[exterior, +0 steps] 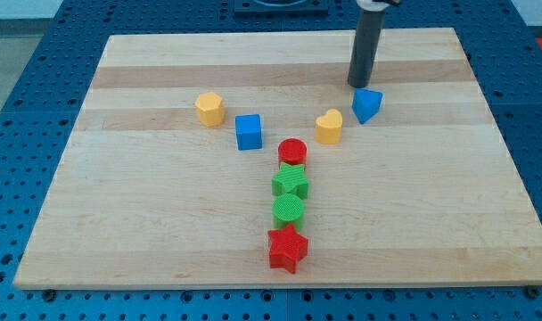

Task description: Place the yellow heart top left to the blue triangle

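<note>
The yellow heart (pixel 329 127) lies on the wooden board, just to the lower left of the blue triangle (pixel 367 104), with a small gap between them. My tip (pixel 358 85) stands just above the blue triangle, at its upper left edge, close to touching it. The rod rises from there toward the view's top.
A yellow hexagon block (pixel 210 109) and a blue cube (pixel 248 131) lie left of centre. A red cylinder (pixel 292 152), green star (pixel 291 183), green cylinder (pixel 289 210) and red star (pixel 287 248) form a column down the middle. The board's edge (pixel 280 283) runs along the bottom.
</note>
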Robot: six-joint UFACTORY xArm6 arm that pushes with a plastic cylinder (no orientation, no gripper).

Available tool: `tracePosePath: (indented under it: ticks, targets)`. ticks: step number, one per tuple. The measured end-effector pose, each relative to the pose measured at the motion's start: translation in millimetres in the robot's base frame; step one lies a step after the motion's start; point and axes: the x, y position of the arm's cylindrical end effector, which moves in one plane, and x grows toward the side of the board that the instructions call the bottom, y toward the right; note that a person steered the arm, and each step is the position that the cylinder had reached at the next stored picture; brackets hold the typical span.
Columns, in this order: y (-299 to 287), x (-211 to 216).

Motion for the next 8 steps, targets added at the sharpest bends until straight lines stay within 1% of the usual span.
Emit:
tracePosePath:
  ticks: [4, 7, 8]
  targets:
    - [-29, 0]
    - [-36, -3]
    - [-25, 24]
